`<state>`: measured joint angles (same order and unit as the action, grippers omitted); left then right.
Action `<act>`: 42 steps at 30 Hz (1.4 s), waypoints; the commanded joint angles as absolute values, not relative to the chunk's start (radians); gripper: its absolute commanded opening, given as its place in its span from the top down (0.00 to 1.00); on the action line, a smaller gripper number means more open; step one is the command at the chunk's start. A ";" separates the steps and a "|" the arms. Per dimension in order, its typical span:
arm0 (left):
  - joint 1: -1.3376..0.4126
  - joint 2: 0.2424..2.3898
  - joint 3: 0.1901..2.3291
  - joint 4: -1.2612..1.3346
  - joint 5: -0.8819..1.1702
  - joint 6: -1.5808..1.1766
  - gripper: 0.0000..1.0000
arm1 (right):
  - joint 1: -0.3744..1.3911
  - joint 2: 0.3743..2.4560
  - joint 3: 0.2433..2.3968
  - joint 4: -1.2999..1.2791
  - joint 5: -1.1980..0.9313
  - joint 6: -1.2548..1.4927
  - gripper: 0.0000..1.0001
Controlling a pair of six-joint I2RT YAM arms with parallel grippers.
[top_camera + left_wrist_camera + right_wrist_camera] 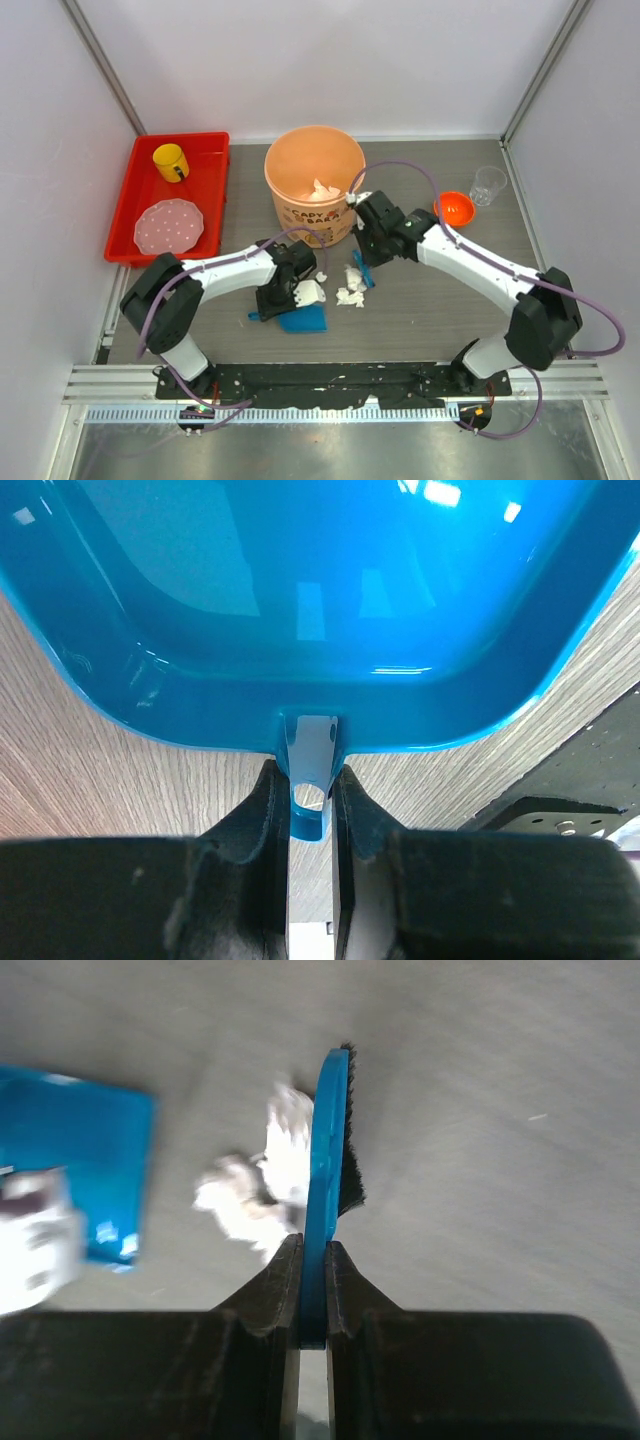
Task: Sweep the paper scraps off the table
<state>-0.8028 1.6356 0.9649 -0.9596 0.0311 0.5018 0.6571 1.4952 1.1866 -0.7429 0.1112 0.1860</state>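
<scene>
Several white paper scraps [350, 286] lie on the grey-brown table [430, 310] between the arms, also in the right wrist view [262, 1188]; more scraps [323, 188] lie inside the orange bucket [313, 180]. My left gripper [283, 296] is shut on the handle of a blue dustpan [303, 319], whose pan fills the left wrist view [310, 610]. My right gripper [366, 262] is shut on a blue brush [326, 1160] with black bristles, held just right of the scraps. The dustpan [75, 1160] lies left of them.
A red tray [128, 215] at the back left holds a yellow mug [171, 162] and a pink speckled plate [168, 226]. An orange bowl [454, 209] and a clear cup [488, 185] stand at the back right. White walls surround the table.
</scene>
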 commanded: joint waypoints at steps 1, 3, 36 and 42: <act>-0.831 1.657 0.988 -0.927 0.063 0.486 1.00 | 0.730 1.390 1.123 -0.766 -0.036 0.470 0.99; -0.838 1.666 0.988 -0.923 0.045 0.479 1.00 | 0.753 1.347 1.086 -0.738 -0.041 0.537 0.99; -0.798 1.629 0.970 -0.927 -0.054 0.494 1.00 | 0.879 1.092 1.146 -1.018 0.219 0.767 0.99; -0.798 1.654 0.985 -0.919 -0.045 0.500 1.00 | 0.879 1.063 0.936 -0.874 0.077 0.842 0.99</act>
